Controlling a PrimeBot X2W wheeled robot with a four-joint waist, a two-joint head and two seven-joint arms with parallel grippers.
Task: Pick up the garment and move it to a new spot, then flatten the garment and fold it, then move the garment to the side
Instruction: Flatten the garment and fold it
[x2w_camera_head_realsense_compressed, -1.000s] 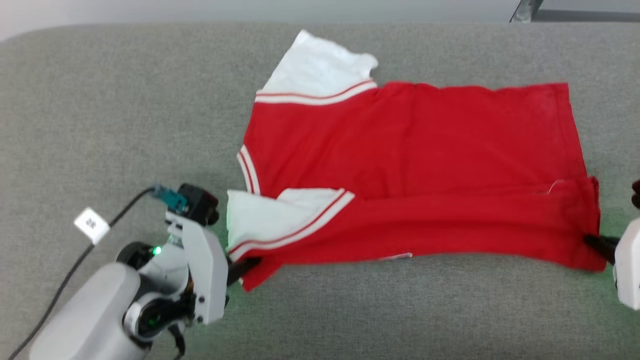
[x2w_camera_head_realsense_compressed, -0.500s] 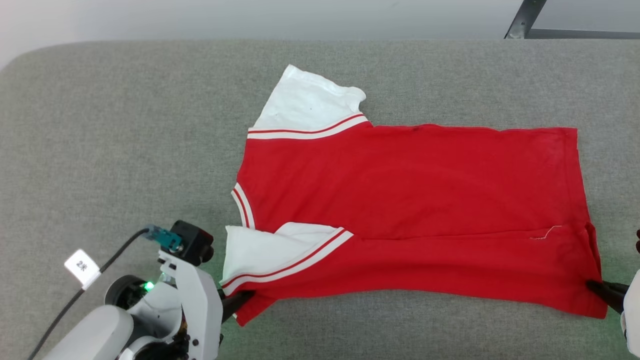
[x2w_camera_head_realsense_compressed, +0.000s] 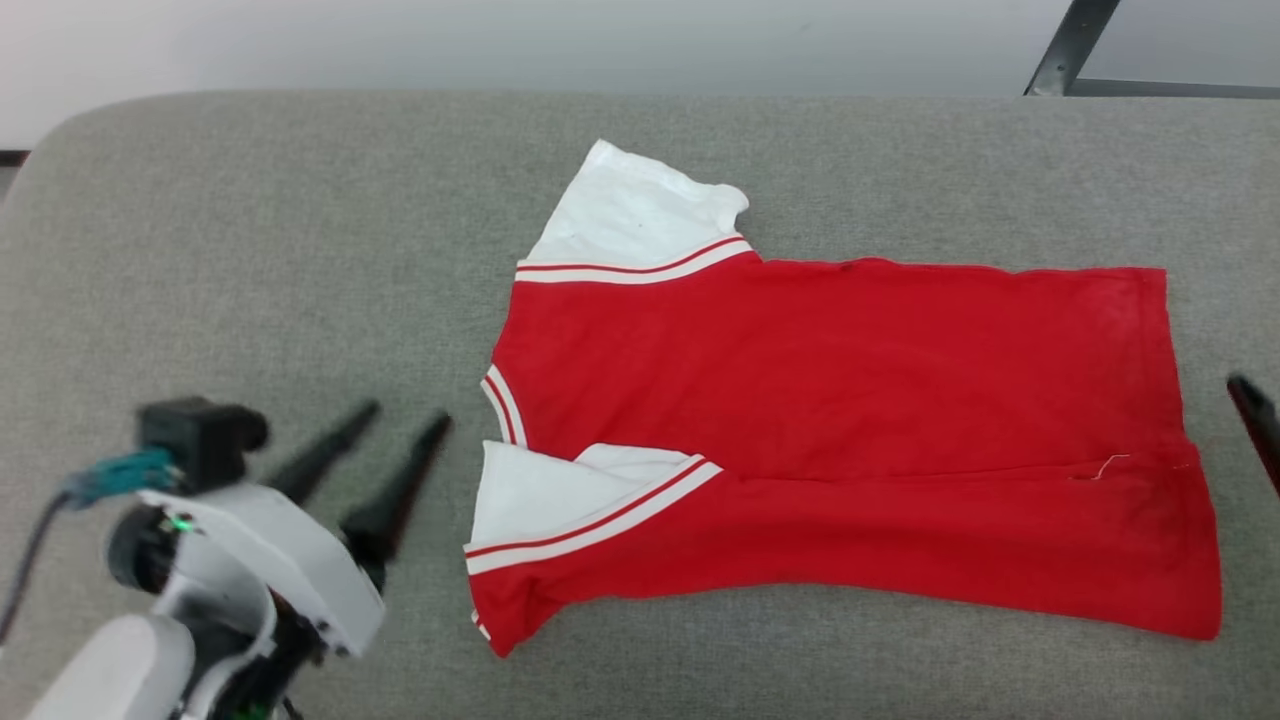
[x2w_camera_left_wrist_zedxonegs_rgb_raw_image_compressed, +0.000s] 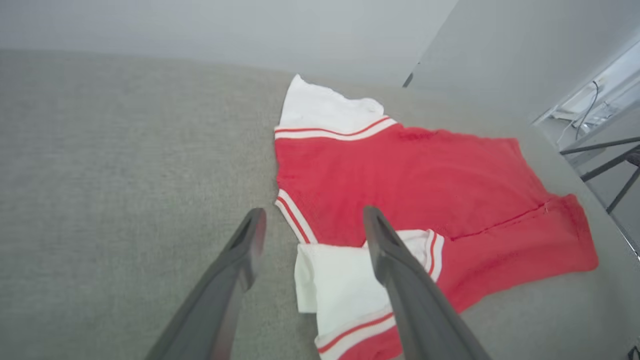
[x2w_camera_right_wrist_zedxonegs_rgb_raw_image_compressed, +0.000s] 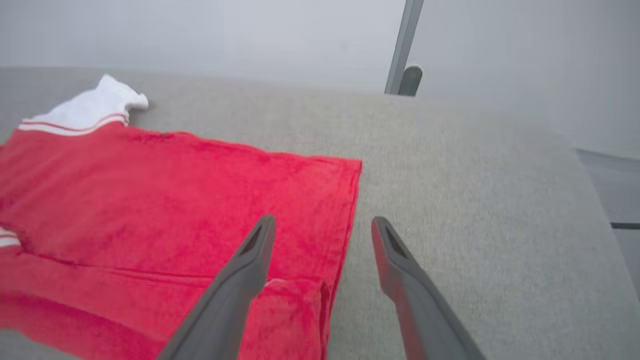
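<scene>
Left gripper (x2w_camera_head_realsense_compressed: 405, 415) sits low left over the table (x2w_camera_head_realsense_compressed: 250, 250). Its fingers are spread wide with nothing between them, and they point away and slightly right. It is just left of the garment (x2w_camera_head_realsense_compressed: 830, 400) at the collar end and apart from it in the head view. In the left wrist view the right finger crosses the near sleeve (x2w_camera_head_realsense_compressed: 540, 495), but I can't tell if they touch. A black camera block (x2w_camera_head_realsense_compressed: 200, 435) with a teal plug rides on that wrist.

Right gripper (x2w_camera_right_wrist_zedxonegs_rgb_raw_image_compressed: 324, 222) is also spread and empty. In its wrist view the left finger is over the garment's hem corner and the right finger is over bare table, with the hem edge running up between them. In the head view one dark finger shows at the right edge, just past the hem and clear of it.

The garment lies flat mid-table, right of centre, with the collar end to the robot's left and the hem to its right. The near long edge is folded in over the body, so the near white sleeve and its striped trim lie on top of the red. A loose pale thread (x2w_camera_head_realsense_compressed: 1105, 465) sits at the fold line near the hem. Past the fold is plain red panel, smooth.

The far sleeve (x2w_camera_head_realsense_compressed: 640, 215) is white, laid open on the table and pointing away. Beyond it are bare grey table, then a pale wall, and a metal leg (x2w_camera_head_realsense_compressed: 1065, 50) top right.
</scene>
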